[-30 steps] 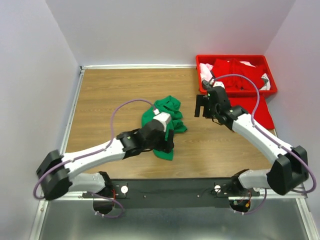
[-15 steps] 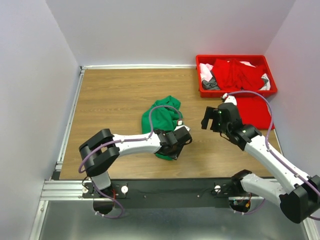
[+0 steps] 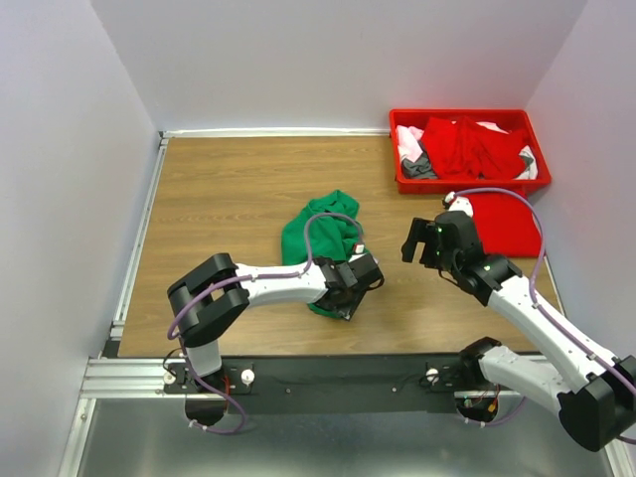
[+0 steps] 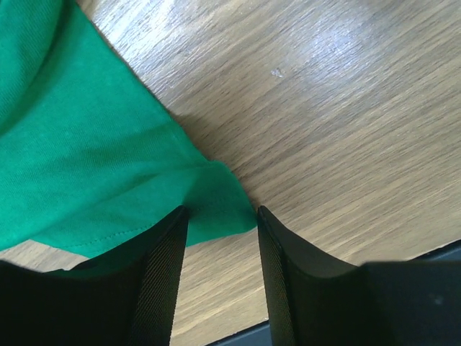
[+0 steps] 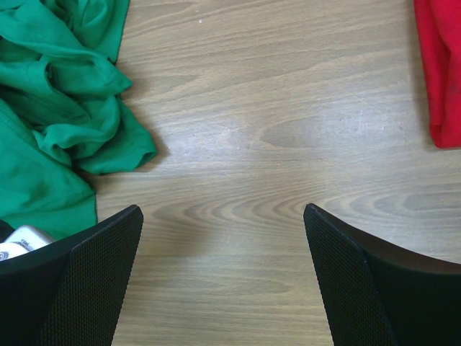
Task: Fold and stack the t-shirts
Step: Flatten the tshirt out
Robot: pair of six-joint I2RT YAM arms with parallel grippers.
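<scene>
A crumpled bright green t-shirt (image 3: 318, 231) lies mid-table. My left gripper (image 3: 350, 288) is low at its near right corner. In the left wrist view the green shirt (image 4: 86, 158) has its hemmed corner lying between the tips of my left gripper (image 4: 220, 216); the jaws stand open around it, not pinching. My right gripper (image 3: 422, 241) hovers open and empty over bare wood. In its view (image 5: 223, 216) the green shirt (image 5: 57, 108) is at upper left and a red t-shirt (image 5: 441, 72) at upper right. That red t-shirt (image 3: 507, 224) lies flat on the table.
A red plastic bin (image 3: 459, 113) at the back right holds red (image 3: 472, 147), white/pink (image 3: 407, 139) and grey (image 3: 417, 167) garments. Grey walls enclose the wooden table (image 3: 219, 189) on three sides. A metal rail (image 3: 318, 373) runs along the near edge.
My left arm folded and its gripper swung down to the green shirt's near right corner. My right gripper drew back from the bin toward the near side, over bare wood.
</scene>
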